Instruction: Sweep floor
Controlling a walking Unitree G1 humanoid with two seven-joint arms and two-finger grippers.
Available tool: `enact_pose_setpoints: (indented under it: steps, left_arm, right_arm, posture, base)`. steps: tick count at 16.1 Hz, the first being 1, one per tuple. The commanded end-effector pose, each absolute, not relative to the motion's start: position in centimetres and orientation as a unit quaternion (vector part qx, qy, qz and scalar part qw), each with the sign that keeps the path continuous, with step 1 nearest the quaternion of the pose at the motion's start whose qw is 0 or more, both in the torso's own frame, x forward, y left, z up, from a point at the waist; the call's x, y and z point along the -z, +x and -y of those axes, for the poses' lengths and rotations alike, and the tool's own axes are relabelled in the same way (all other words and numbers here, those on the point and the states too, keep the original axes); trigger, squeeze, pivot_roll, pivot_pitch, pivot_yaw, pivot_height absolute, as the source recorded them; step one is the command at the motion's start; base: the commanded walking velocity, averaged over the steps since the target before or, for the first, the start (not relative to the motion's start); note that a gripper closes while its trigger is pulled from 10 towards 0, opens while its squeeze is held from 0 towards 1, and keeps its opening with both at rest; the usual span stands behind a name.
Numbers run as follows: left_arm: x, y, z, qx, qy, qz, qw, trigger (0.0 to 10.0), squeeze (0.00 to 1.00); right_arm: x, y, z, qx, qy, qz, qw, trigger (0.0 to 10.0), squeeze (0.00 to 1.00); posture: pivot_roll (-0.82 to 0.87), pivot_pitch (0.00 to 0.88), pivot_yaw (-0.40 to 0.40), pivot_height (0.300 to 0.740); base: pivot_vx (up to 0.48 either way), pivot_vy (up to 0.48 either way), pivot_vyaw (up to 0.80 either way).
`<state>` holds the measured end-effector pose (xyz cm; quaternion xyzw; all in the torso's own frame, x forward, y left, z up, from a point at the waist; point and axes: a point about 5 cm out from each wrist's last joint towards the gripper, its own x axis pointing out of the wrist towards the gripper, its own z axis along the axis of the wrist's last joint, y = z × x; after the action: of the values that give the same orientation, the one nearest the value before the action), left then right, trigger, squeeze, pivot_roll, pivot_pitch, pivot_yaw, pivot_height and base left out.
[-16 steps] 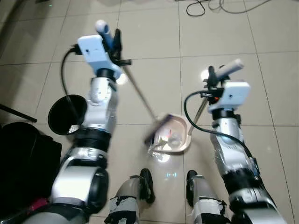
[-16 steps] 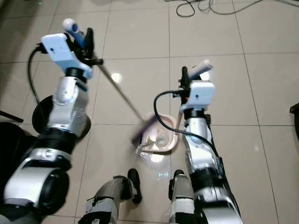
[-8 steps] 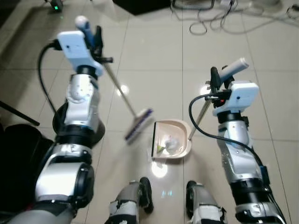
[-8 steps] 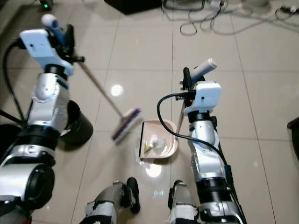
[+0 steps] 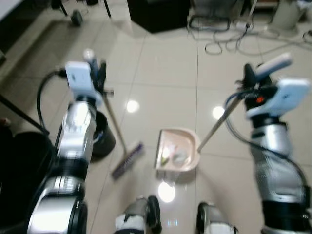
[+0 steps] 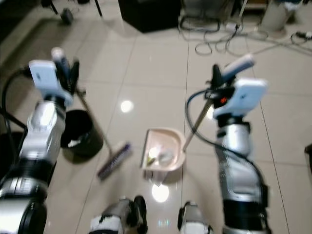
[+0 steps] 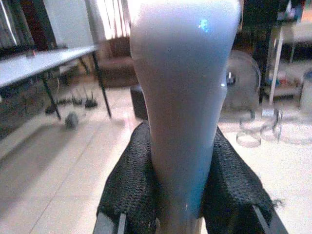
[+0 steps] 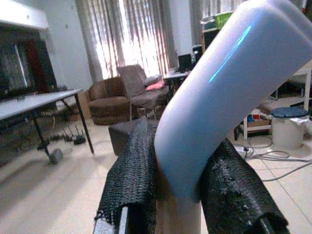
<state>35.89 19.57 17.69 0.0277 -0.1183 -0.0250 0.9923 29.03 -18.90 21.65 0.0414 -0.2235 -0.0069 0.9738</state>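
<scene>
glossy beige tiled floor (image 5: 165, 73). dustpan (image 5: 177, 151) with scraps inside held just above the floor, broom head (image 5: 127, 160) just left of it, black bin (image 5: 102, 137) further left, tangled cables (image 5: 229, 41) and a dark box (image 5: 158, 13) at the far edge.

The floor (image 5: 165, 78) is pale glossy tile with thin grout lines, and lamp glare (image 5: 131, 106) shines on it in several spots. Loose cables (image 6: 214, 44) lie coiled on the tiles at the far side, near a dark box (image 6: 148, 12). Striped curtains (image 8: 126, 34) cover a bright window. Below them stand a brown sofa (image 8: 105, 102) and an armchair (image 8: 139, 90) with a pink cushion (image 8: 155, 86). A long white table (image 8: 34, 105) on dark legs stands beside them. A round fan (image 7: 239, 80) sits near shelving.
</scene>
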Motion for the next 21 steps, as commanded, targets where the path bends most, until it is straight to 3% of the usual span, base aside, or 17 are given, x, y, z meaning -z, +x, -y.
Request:
enact_pose_setpoints:
  steps: [1,5,8,13,21]
  left_arm:
    - [-18.0,35.2,-20.5,0.023,0.052,0.117,0.991,10.0,0.0]
    - [-15.8,31.4,-22.7,0.01,0.09,0.086,0.992,10.0,0.0]
    - [-15.3,29.3,-22.2,0.019,0.076,0.072,0.994,10.0,0.0]
    - [-15.0,28.0,-21.2,0.016,0.076,0.062,0.995,10.0,0.0]
    - [-15.6,28.2,-19.8,0.042,0.081,0.054,0.994,10.0,0.0]
  right_arm:
    - [-23.5,28.6,18.9,0.002,0.061,0.241,0.969,10.0,0.0]
    - [-26.6,28.8,18.2,-0.023,0.085,0.234,0.968,10.0,0.0]
    - [-29.0,29.3,17.1,-0.059,0.077,0.232,0.968,10.0,0.0]
    - [-30.8,30.0,16.7,-0.07,0.105,0.232,0.964,10.0,0.0]
    - [-30.5,30.0,16.6,-0.065,0.124,0.219,0.966,10.0,0.0]
  posture:
    - [-0.06,0.091,0.121,0.74]
    - [-0.06,0.067,0.101,0.74]
    - [-0.06,0.041,0.078,0.74]
    - [-0.05,0.019,0.052,0.74]
    - [-0.06,0.0,0.071,0.74]
  base:
    - [0.0,0.0,0.0]
    - [0.0,0.0,0.0]
    - [0.0,0.0,0.0]
    - [0.0,0.0,0.0]
    - [0.0,0.351,0.0]
